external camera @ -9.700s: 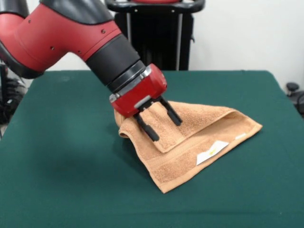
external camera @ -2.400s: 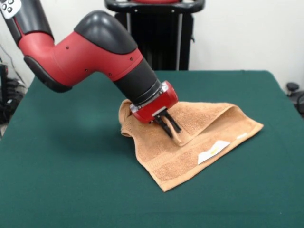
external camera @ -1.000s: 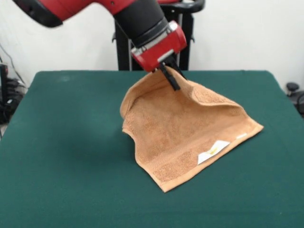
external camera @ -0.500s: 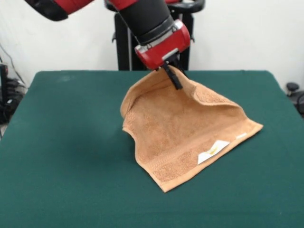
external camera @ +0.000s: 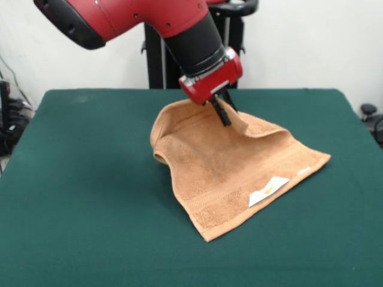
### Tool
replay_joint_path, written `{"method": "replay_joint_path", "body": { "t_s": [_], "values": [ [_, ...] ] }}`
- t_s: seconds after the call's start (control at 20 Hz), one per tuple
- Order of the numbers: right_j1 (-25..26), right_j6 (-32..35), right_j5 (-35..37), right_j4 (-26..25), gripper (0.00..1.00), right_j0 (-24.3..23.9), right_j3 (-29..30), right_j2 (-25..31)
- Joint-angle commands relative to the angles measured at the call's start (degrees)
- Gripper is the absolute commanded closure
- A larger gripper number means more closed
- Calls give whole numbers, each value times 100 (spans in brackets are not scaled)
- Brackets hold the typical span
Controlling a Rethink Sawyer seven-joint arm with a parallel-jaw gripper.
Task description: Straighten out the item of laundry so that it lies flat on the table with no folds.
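**Towel gripped at its far edge on the green table**

A dark green table (external camera: 78, 197) is seen before a white wall; an orange-brown towel (external camera: 227, 173) is spread right of its centre, its left edge curled under, its far edge raised; the gripper (external camera: 225, 116) is clamped on that raised edge; a white label (external camera: 267, 191) is seen near the front edge.

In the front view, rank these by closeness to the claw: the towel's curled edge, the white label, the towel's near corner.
Measured from the claw, shut on the towel:
1. Curled edge, at the towel's picture-left.
2. White label, lower right, near the border.
3. Near corner, at the towel's bottom tip on the table.
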Motion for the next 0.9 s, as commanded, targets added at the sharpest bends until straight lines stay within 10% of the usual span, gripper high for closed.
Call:
{"method": "replay_joint_path", "body": {
  "t_s": [0.05,0.9],
  "values": [
    [223,117,-498,-564,100,348,39,-865],
    [-694,884,-1022,-359,100,354,1225,-1000]
  ]
}}
